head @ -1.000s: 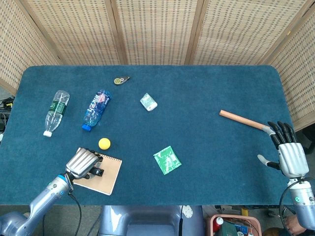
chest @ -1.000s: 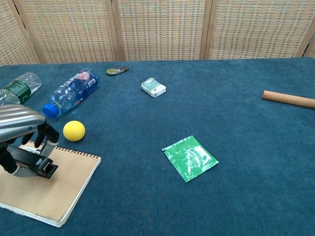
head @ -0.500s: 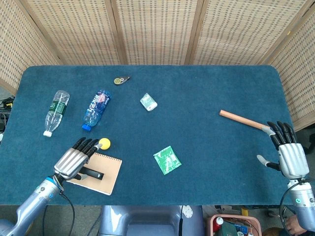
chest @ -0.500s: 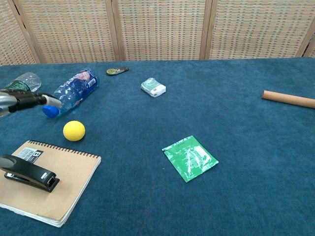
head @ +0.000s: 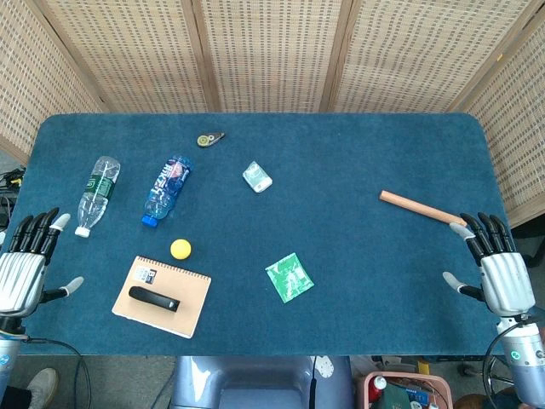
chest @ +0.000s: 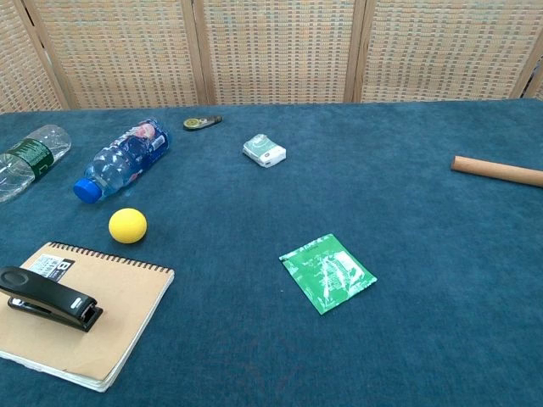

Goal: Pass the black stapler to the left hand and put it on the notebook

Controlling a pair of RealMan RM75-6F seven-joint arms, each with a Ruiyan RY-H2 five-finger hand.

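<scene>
The black stapler (head: 153, 299) (chest: 49, 298) lies flat on the tan spiral notebook (head: 187, 305) (chest: 114, 322) near the table's front left. My left hand (head: 24, 268) hovers at the table's left edge, well left of the notebook, fingers spread and holding nothing. At the right edge my right hand (head: 498, 273) is also open and empty. Neither hand shows in the chest view.
A yellow ball (head: 180, 249) (chest: 127, 225) sits just behind the notebook. Two plastic bottles (head: 167, 189) (head: 97, 192) lie at the back left. A green packet (head: 289, 278), a small white box (head: 257, 176), a tape measure (head: 209, 139) and a wooden stick (head: 421, 209) are scattered about.
My left hand let go of the stapler on the notebook, then drew back left to the table's edge. The right hand barely moved.
</scene>
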